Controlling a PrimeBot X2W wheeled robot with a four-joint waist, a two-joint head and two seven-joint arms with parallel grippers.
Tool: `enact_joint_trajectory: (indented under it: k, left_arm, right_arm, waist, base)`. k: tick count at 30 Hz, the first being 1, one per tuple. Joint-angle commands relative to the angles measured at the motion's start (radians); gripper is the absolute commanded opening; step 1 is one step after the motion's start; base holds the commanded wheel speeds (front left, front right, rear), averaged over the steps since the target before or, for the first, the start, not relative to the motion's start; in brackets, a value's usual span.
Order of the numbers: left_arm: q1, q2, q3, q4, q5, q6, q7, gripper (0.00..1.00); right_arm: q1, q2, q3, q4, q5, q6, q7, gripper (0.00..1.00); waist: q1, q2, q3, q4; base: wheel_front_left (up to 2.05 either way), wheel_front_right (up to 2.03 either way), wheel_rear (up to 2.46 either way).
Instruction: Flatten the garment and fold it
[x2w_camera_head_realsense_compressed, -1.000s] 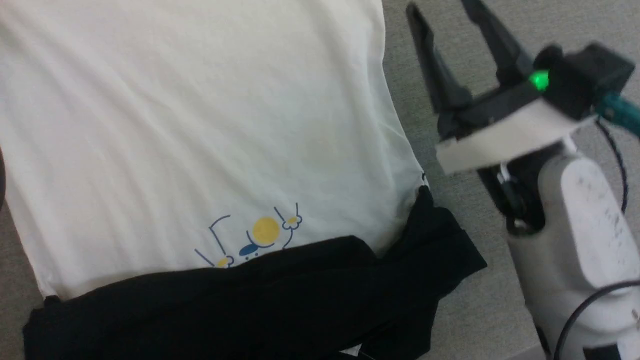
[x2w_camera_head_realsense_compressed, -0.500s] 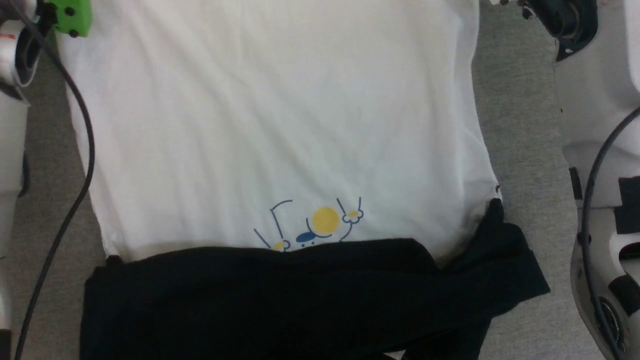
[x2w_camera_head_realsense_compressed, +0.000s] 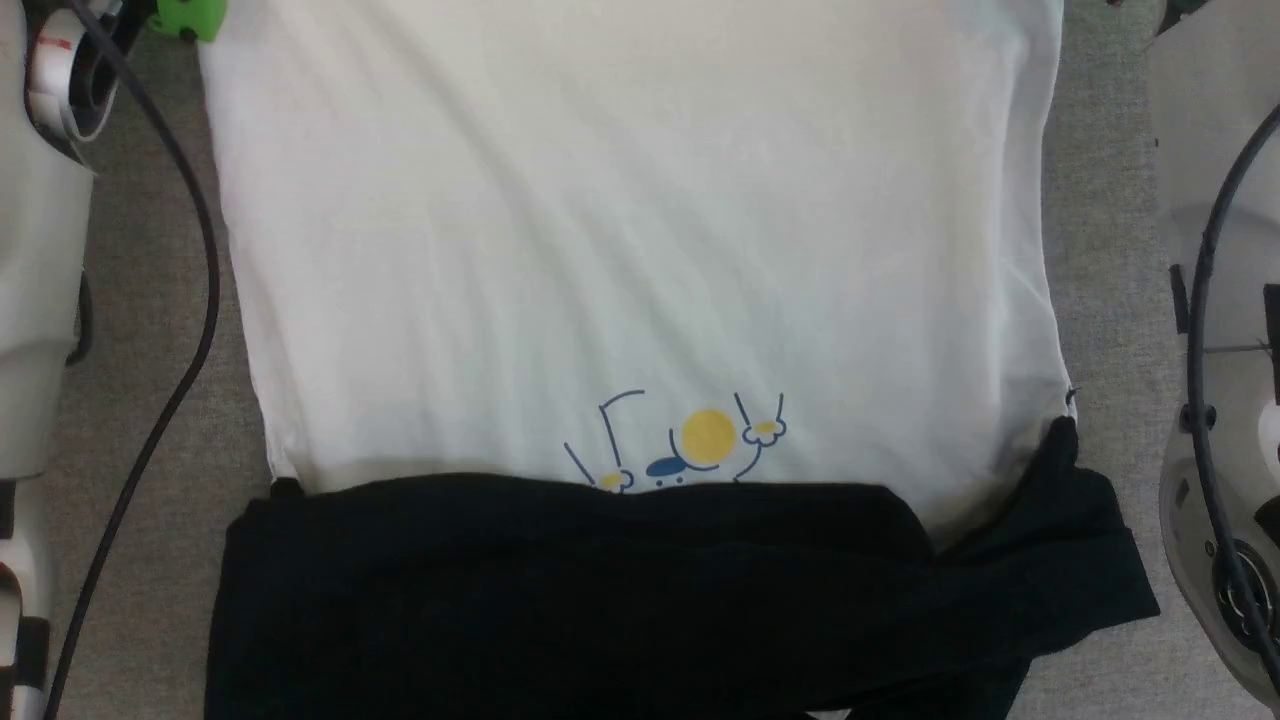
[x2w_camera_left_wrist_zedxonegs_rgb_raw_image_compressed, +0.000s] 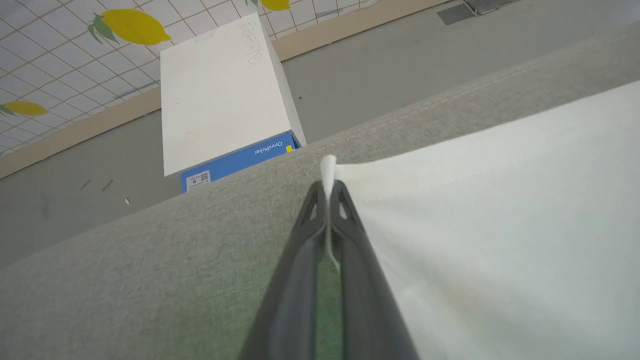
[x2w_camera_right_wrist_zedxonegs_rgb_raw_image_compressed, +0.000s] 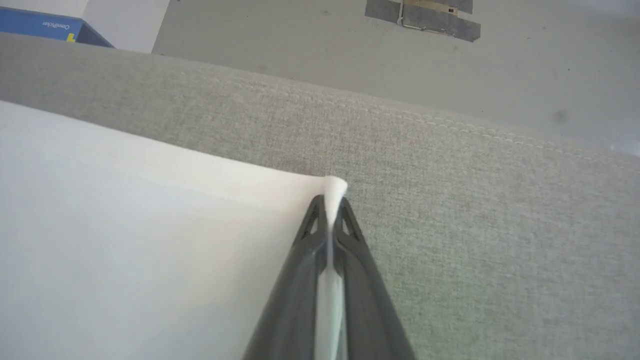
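**Operator:** Item count?

**Technician:** One garment (x2w_camera_head_realsense_compressed: 640, 250), spread on the grey padded surface (x2w_camera_head_realsense_compressed: 1100, 250). One yellow-circle print (x2w_camera_head_realsense_compressed: 690, 445). One black section (x2w_camera_head_realsense_compressed: 600, 590) lying across the near end, touching the print's lower edge. Two grippers.

**Operator:** Gripper condition?

**Technician:** Left gripper (x2w_camera_left_wrist_zedxonegs_rgb_raw_image_compressed: 328, 187): fingers pressed together, pinching one white corner of the garment. Right gripper (x2w_camera_right_wrist_zedxonegs_rgb_raw_image_compressed: 330, 202): same condition, pinching the other far corner.

**Operator:** Differences between views?

**Technician:** The head view gives the print, the black section and two dark cables (x2w_camera_head_realsense_compressed: 205, 280). The wrist views give the pinched corners, the surface's stitched edge and the floor beyond. The left wrist view adds one white-and-blue box (x2w_camera_left_wrist_zedxonegs_rgb_raw_image_compressed: 220, 95) and lemon-patterned tiles (x2w_camera_left_wrist_zedxonegs_rgb_raw_image_compressed: 50, 50)
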Motion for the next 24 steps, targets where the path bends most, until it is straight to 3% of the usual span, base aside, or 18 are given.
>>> enact_joint_trajectory:
  k: [1, 9, 14, 19, 24]
  left_arm:
    - [-0.032, 0.007, 0.005, 0.009, 0.008, 0.009, -0.03, 0.0]
    - [-0.061, 0.006, 0.033, 0.073, 0.033, 0.056, -0.202, 0.0]
    - [-0.031, -0.006, 0.069, 0.105, -0.006, 0.065, -0.291, 0.0]
    - [0.072, -0.016, 0.114, 0.086, -0.066, 0.057, -0.407, 0.0]
    - [0.289, -0.028, 0.135, -0.033, -0.126, 0.038, -0.504, 0.0]
  right_arm:
    - [0.004, -0.005, -0.007, -0.011, -0.009, -0.002, -0.026, 0.0]
    - [-0.003, -0.005, -0.023, -0.077, -0.039, -0.002, -0.241, 0.0]
    - [0.016, -0.005, 0.012, -0.082, -0.029, -0.002, -0.358, 0.0]
    - [0.092, -0.026, 0.118, -0.112, 0.036, -0.002, -0.45, 0.0]
    - [0.28, -0.121, 0.244, -0.259, 0.171, -0.002, -0.504, 0.0]
  waist:
    - [-0.0001, 0.0, 0.0, -0.001]
    - [-0.0001, 0.0, -0.017, -0.002]
    - [-0.0001, 0.0, -0.06, 0.006]
    - [-0.0001, 0.0, -0.144, 0.021]
    - [-0.0001, 0.0, -0.28, 0.049]
  base:
    - [0.0, 0.0, 0.0]
    - [0.0, 0.0, 0.0]
    - [0.0, 0.0, 0.0]
    - [0.0, 0.0, 0.0]
    - [0.0, 0.0, 0.0]
